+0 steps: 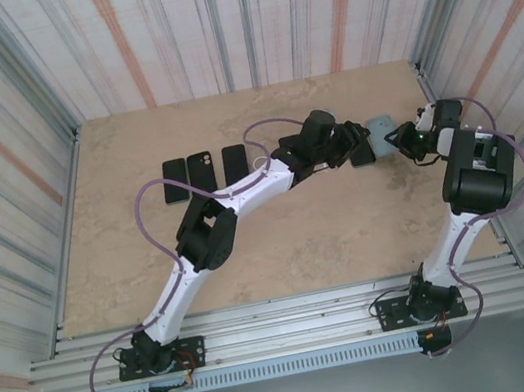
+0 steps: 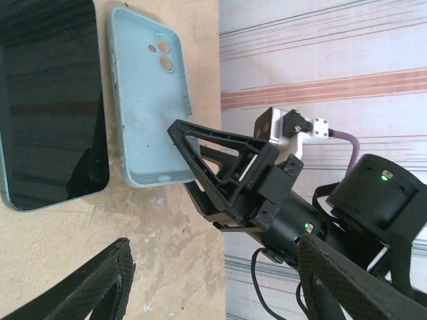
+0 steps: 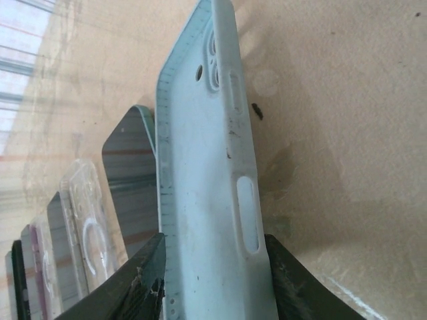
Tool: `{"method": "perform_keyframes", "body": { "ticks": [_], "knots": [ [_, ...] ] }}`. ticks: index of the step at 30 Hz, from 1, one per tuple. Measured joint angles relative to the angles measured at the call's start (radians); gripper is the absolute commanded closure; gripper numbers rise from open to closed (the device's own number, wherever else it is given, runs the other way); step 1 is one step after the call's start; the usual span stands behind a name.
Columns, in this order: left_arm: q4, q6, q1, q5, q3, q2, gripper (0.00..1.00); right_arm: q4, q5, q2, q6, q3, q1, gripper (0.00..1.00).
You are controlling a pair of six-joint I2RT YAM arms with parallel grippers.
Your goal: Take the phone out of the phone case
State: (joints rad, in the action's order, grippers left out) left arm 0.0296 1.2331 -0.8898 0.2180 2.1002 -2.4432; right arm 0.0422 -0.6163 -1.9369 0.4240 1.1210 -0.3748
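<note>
The right fingers [image 3: 137, 287] stand apart with the near end of the pale blue case [image 3: 200, 180] between them, one finger at each long edge; whether they press on it I cannot tell. The case is empty, its inside and camera holes showing, and its far end runs toward 12 o'clock in the right wrist view. The left fingers [image 2: 100, 287] are spread wide above the black phone. From the left wrist, the black phone [image 2: 53, 100] lies glossy face up just beside the case at its 9 o'clock, a strip of worktop between them; the frame cuts off its top. At the case's 3 o'clock the worktop edge runs close, with the striped wall [image 2: 320, 67] beyond. From above, three dark slabs [image 1: 201, 173], phones or cases, lie in a row at 10 o'clock, with open worktop toward 6 o'clock; the left arm [image 1: 241, 190] hides part of the phone there
</note>
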Motion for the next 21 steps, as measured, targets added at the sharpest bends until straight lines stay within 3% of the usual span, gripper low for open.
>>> {"method": "perform_keyframes", "body": {
  "ticks": [11,14,21],
  "knots": [
    [0.004,-0.037,0.014,0.011,-0.088,0.059,0.32,0.116,0.101,-0.04,-0.076,0.087,-0.004,0.47],
    [0.011,-0.06,0.026,0.019,-0.119,0.092,0.3,0.146,0.129,-0.042,-0.095,0.107,0.0,0.36],
    [-0.023,-0.199,0.062,0.055,-0.174,0.196,0.2,0.22,0.209,-0.009,-0.167,0.123,0.049,0.25]
  ]
}}
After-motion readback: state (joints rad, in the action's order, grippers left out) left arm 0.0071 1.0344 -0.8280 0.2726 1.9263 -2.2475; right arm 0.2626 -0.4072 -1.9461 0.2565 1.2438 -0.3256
